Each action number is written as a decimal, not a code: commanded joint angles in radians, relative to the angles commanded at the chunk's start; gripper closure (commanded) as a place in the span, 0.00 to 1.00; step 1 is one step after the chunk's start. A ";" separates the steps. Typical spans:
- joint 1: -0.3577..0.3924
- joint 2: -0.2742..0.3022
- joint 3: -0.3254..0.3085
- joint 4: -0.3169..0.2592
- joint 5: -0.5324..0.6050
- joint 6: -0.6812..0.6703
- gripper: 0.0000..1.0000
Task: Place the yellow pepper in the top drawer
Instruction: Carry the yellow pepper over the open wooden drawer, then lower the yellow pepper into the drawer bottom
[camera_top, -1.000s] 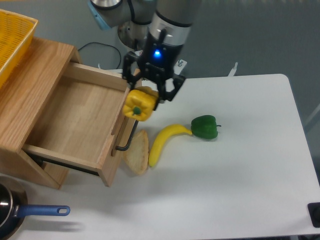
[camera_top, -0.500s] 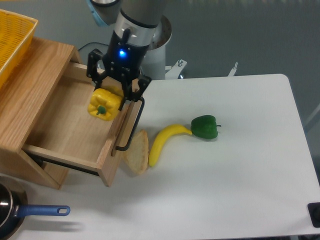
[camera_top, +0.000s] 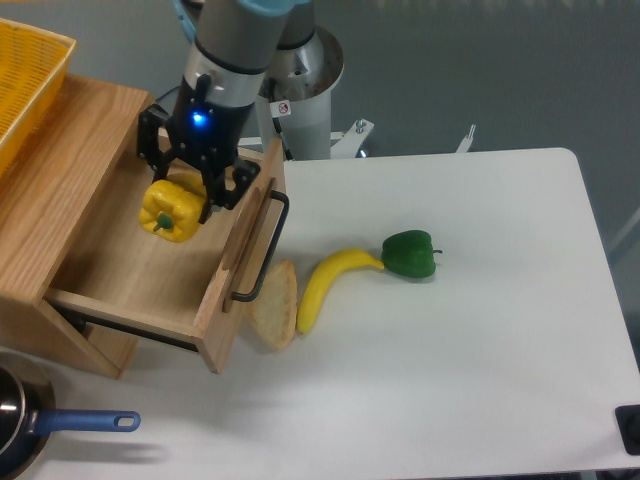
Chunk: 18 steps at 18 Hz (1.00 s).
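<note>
While a blue-handled pan (camera_top: 60, 425) pokes in at the counter's (camera_top: 480, 330) near left corner, a slice of bread (camera_top: 273, 306) lies just in front of the pulled-out top drawer (camera_top: 150, 265), touching a banana (camera_top: 325, 283) whose far end meets a green pepper (camera_top: 409, 254) toward the counter's middle. Farther back, the hand (camera_top: 190, 195) hangs over the open drawer near its front panel, its fingers pinching the yellow pepper (camera_top: 172, 208) above the drawer floor. A yellow mesh basket (camera_top: 25, 75) sits on the cabinet's top at the far left.
</note>
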 joint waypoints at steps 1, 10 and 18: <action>-0.009 -0.002 -0.002 0.002 0.005 0.000 0.57; -0.064 -0.017 -0.022 0.017 0.107 -0.002 0.57; -0.110 -0.049 -0.023 0.024 0.199 -0.002 0.57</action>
